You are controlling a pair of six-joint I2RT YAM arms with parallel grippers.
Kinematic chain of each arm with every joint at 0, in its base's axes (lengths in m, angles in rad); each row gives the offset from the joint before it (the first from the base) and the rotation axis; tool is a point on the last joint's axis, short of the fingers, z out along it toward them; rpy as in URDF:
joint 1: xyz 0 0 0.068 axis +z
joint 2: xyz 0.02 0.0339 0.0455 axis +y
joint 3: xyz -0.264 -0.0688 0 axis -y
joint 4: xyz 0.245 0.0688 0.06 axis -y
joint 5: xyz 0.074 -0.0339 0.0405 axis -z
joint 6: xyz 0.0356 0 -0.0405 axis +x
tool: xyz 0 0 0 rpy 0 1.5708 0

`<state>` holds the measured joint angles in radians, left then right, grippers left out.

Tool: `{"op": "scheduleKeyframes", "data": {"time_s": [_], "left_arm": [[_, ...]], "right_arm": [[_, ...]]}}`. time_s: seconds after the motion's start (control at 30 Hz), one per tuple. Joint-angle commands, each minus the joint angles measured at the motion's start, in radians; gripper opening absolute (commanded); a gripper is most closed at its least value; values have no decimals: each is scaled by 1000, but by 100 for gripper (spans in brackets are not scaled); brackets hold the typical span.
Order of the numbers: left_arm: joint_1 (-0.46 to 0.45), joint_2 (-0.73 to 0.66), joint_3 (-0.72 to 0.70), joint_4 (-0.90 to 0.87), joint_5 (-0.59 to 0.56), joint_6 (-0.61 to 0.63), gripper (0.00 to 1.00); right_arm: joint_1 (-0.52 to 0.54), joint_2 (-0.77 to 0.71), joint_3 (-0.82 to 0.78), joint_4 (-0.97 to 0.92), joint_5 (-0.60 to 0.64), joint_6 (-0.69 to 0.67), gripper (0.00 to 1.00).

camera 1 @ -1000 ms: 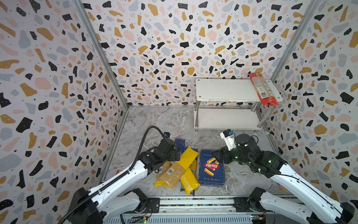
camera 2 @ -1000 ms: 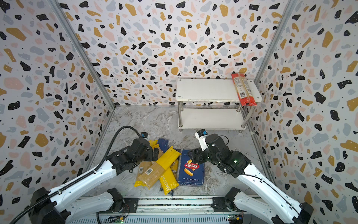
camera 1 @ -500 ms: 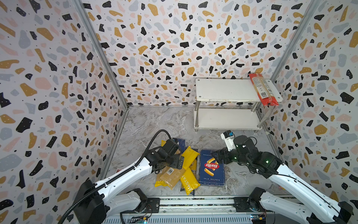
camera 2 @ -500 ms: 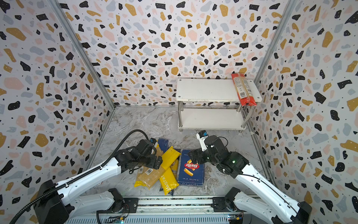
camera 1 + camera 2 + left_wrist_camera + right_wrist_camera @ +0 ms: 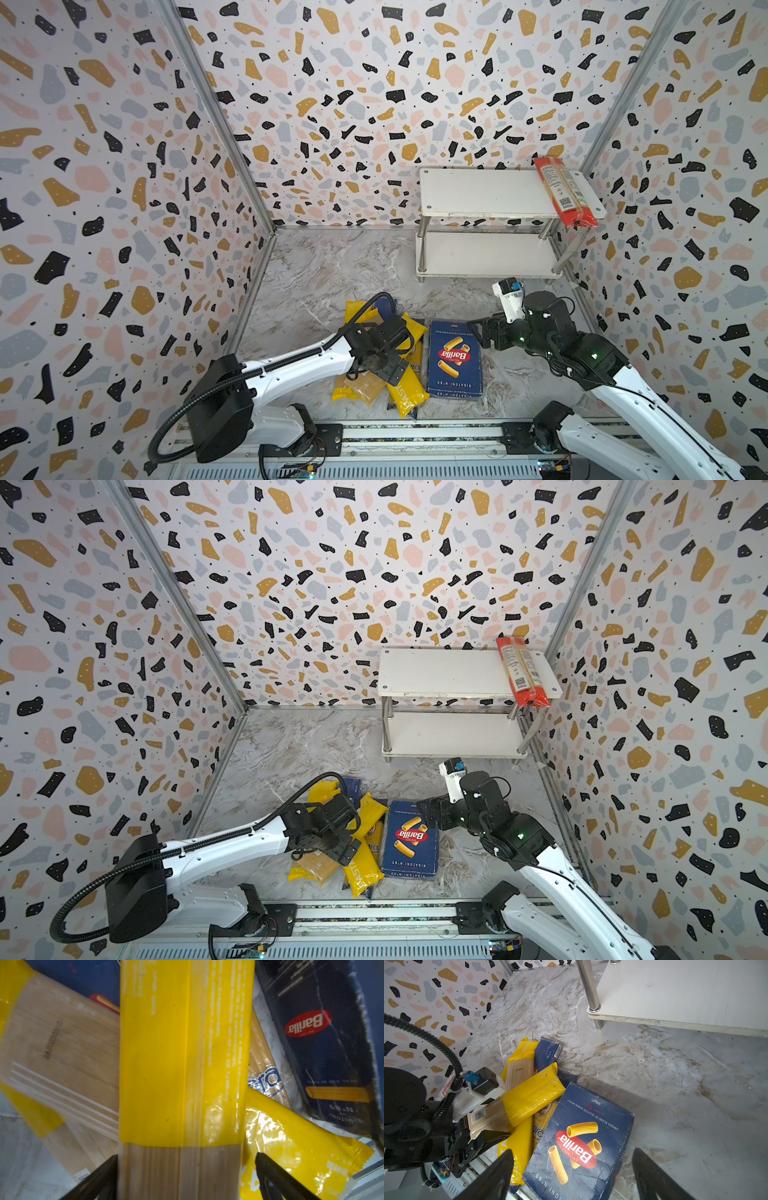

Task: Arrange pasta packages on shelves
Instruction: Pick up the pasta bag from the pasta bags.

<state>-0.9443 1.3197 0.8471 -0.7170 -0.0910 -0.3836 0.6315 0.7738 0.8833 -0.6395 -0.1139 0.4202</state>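
Two sets of jaws, both wide apart, holding nothing. Nearest, a messy pile of long yellow bags [image 5: 405, 392] on the marble floor [image 5: 332, 266], with a wide blue Barilla box [image 5: 455, 357] flat just beside. Left gripper [image 5: 186, 1156] now down over the top yellow bag [image 5: 182, 1053], one finger on each side, not squeezing; a second ago back at the pile's left edge. Right gripper [image 5: 572, 1150] by the box's far corner, much as before. Slim blue box [image 5: 548, 1053] poking out behind the pile. Farther back, white shelves [image 5: 486, 193] with shiny legs, one red bag [image 5: 565, 193] across the top board's right end.
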Motion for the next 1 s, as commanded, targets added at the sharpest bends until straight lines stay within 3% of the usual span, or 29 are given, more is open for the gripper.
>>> {"op": "scheduleKeyframes", "data": {"time_s": [0.0, 0.17, 0.37, 0.63, 0.7, 0.83, 0.97], "left_arm": [[-13, 2, 19, -42, -25, -24, 99], [-21, 6, 4, -55, -64, -63, 100], [-24, 11, 3, -56, -81, -83, 80], [-42, 60, 0, -50, -92, -87, 85], [-42, 68, -3, -47, -96, -87, 73], [-47, 85, 2, -53, -93, -87, 34], [-51, 72, 8, -62, -99, -94, 17]], "right_arm": [[-11, -13, 6, -36, -24, -29, 89], [-16, -22, -6, -25, -34, -36, 89], [-25, -35, -4, -27, -43, -37, 89], [-26, -65, -6, -41, -45, -25, 89], [-26, -70, -3, -47, -43, -23, 89], [-29, -80, 3, -58, -40, -24, 89], [-28, -88, 6, -66, -36, -23, 89]]}}
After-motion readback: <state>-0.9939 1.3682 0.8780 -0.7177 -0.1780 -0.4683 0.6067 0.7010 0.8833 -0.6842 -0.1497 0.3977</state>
